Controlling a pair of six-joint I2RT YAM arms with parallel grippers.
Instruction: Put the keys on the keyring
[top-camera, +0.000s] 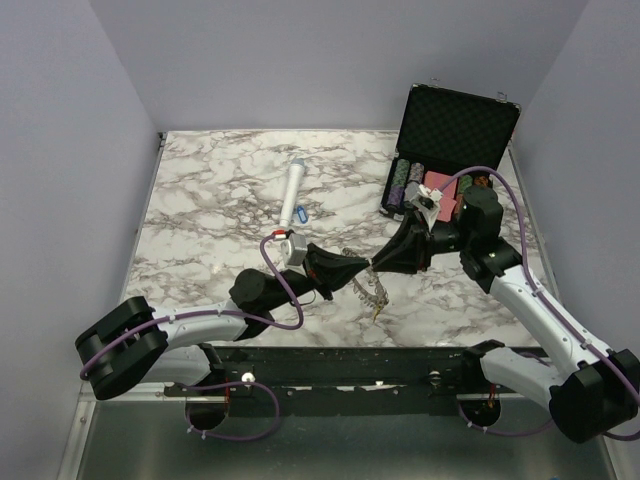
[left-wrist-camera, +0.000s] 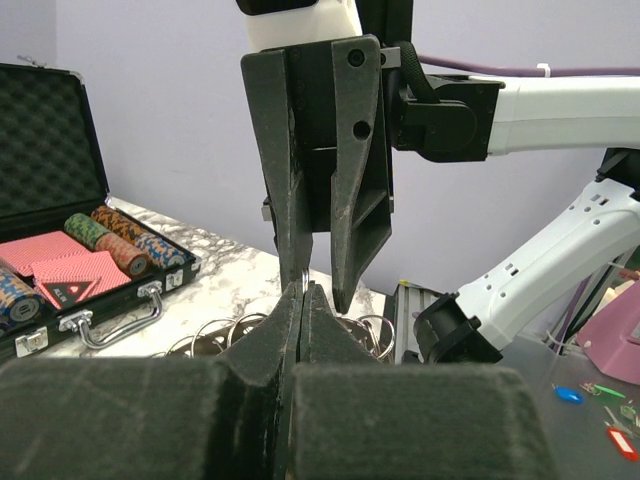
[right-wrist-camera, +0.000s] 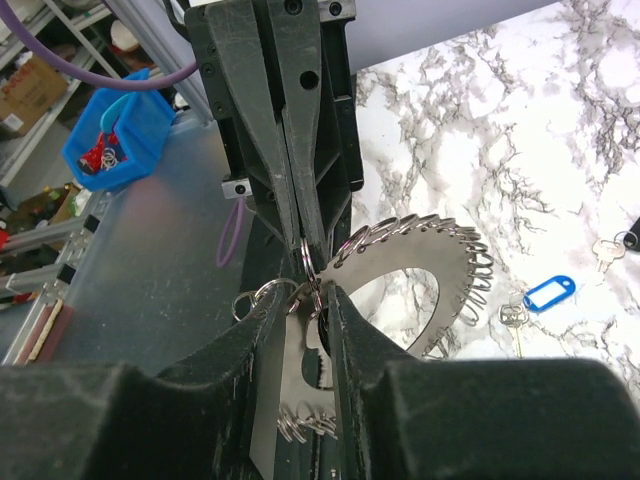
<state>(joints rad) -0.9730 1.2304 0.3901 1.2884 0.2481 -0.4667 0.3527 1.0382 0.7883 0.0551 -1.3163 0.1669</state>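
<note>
The keyring (top-camera: 365, 288) (right-wrist-camera: 455, 275), a toothed grey ring hung with small split rings, sits between both grippers high above the table. My left gripper (top-camera: 345, 270) (left-wrist-camera: 303, 300) is shut on one thin split ring at the rim. My right gripper (top-camera: 383, 262) (right-wrist-camera: 308, 300) faces it tip to tip. Its jaws stand partly apart astride the rim, with the plate showing in the gap. A blue-tagged key (top-camera: 303, 212) (right-wrist-camera: 548, 293) lies on the marble. A second key (right-wrist-camera: 610, 250) lies past it, and another key (top-camera: 378, 305) shows just below the ring.
A white cylinder (top-camera: 293, 190) lies at mid-table beside the blue tag. An open black case (top-camera: 455, 130) (left-wrist-camera: 60, 270) with poker chips and cards stands at the back right. Purple walls close in the table's sides and back.
</note>
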